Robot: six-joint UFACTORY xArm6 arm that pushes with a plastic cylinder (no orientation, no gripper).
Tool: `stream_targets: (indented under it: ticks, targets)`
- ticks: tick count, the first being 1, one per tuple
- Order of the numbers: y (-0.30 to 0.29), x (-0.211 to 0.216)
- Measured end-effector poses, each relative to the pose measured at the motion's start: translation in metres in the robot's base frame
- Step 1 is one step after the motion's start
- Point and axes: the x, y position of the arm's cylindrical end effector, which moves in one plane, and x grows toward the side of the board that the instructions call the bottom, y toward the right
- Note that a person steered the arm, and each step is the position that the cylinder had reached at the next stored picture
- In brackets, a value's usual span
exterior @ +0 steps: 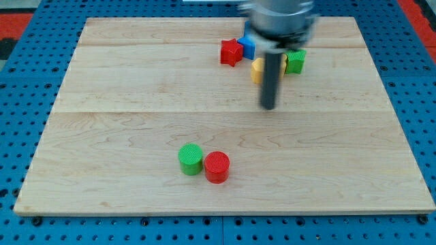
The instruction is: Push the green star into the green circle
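The green star (295,61) lies near the view's top, right of centre, partly hidden by my rod. The green circle (191,158) stands low on the board, left of centre, touching a red circle (217,167) on its right. My tip (269,107) rests on the board below the top cluster, a short way below and left of the green star, and far up and right of the green circle. The rod is blurred.
A red star (231,52), a blue block (246,46) and a yellow block (258,69) crowd together left of the green star. The wooden board (102,136) lies on a blue pegboard table.
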Motion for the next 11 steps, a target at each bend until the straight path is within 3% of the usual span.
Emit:
stream_targets:
  ticks: [1,2,3,4,5,6,7,9,10,11]
  targets:
    - [0.057,-0.078]
    - [0.04,-0.139]
    - [-0.008,-0.109]
    - [-0.016,-0.039]
    - [-0.011,-0.006]
    - [0.017,-0.044]
    - [0.051,-0.016]
    - [-0.03,0.055]
    - [-0.047,0.032]
    - [-0.09,0.042]
